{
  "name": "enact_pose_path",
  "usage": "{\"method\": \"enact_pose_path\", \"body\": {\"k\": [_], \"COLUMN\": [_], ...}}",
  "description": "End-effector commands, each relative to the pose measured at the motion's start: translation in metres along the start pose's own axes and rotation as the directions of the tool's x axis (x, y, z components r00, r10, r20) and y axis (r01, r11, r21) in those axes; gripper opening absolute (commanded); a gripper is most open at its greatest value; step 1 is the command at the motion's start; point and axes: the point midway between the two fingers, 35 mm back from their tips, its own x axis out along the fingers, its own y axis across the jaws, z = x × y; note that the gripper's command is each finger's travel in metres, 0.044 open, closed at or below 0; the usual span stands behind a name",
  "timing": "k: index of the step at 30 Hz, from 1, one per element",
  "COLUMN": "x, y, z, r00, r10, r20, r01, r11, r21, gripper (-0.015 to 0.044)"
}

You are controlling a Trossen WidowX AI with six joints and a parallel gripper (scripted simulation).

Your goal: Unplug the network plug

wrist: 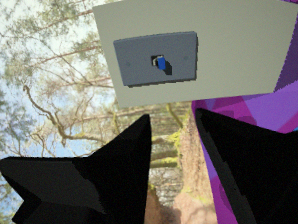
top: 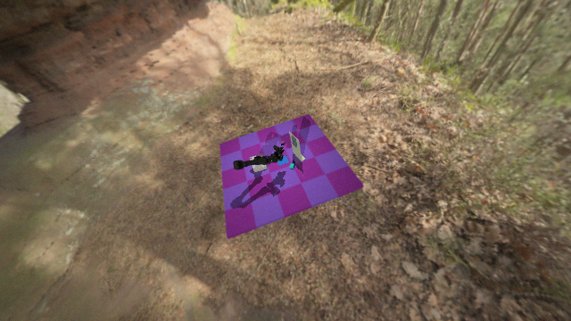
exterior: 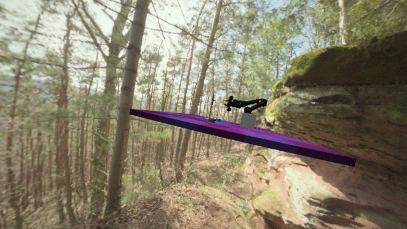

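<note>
The small blue network plug [wrist: 160,63] sits locked in the grey socket block [wrist: 156,59] on the beige upright panel [wrist: 193,46]. The black gripper [wrist: 173,137], part-closed and empty, faces it short of contact; approach squarely, keeping one finger above the tab.

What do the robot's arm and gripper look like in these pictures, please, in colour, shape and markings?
The slim, jointed black arm rises from a plain light-grey box-shaped base. In the top view a pale patch shows partway along it. The black parallel-jaw gripper has two flat, matte fingers with angular faces, tapering toward the tips. No cables, lettering or markings can be made out.
</note>
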Motion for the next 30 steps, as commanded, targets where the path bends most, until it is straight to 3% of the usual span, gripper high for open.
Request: {"method": "enact_pose_path", "body": {"k": [1, 20, 30], "x": [0.005, 0.056, 0.064], "y": [0.000, 0.000, 0.000], "z": [0.001, 0.013, 0.016], "r00": [1.000, 1.000, 1.000], "r10": [0.002, 0.004, 0.004], "r20": [-0.006, -0.004, -0.004], "r01": [-0.002, -0.004, -0.004], "r11": [1.000, 1.000, 1.000], "r21": [0.010, 0.010, 0.010], "gripper": [0.0156, 0.0156, 0.0156]}}
